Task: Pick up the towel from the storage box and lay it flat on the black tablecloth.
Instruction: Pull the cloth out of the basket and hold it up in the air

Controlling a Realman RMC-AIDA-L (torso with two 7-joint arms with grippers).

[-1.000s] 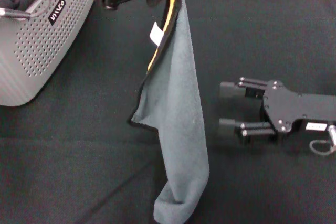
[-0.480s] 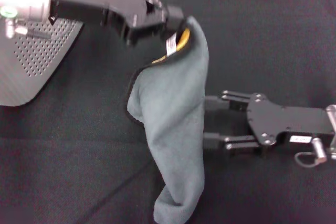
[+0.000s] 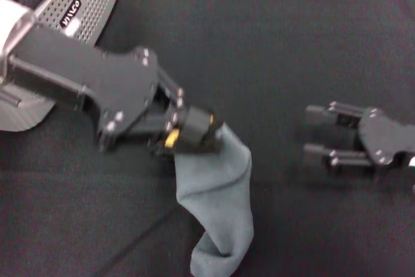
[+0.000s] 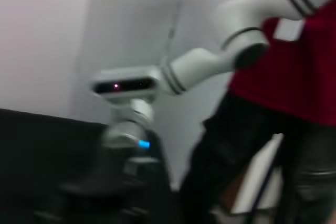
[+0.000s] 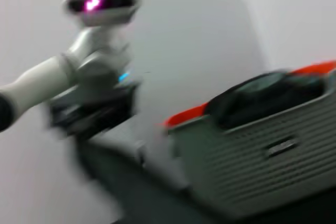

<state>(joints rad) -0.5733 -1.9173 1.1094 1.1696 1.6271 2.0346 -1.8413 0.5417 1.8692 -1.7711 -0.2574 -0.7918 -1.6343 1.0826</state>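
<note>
Hidden: the towel's (image 3: 220, 205) gripped corner is covered by the left gripper (image 3: 194, 131); its lower end is cut off.
Left gripper: pinched on the towel, raised well over the black tablecloth (image 3: 272, 50).
Right gripper (image 3: 319, 137): fingers spread, apart from the towel.
Towel: grey side up, hanging from the left gripper.
Storage box (image 3: 78, 4): far left corner, partly cut off.
Room: pale walls; wrist views are blurred.

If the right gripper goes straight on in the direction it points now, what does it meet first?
Probably the towel. The right gripper is open and points across the black tablecloth toward the left gripper, which holds the towel. Bare cloth lies between them; heights are unclear.
</note>
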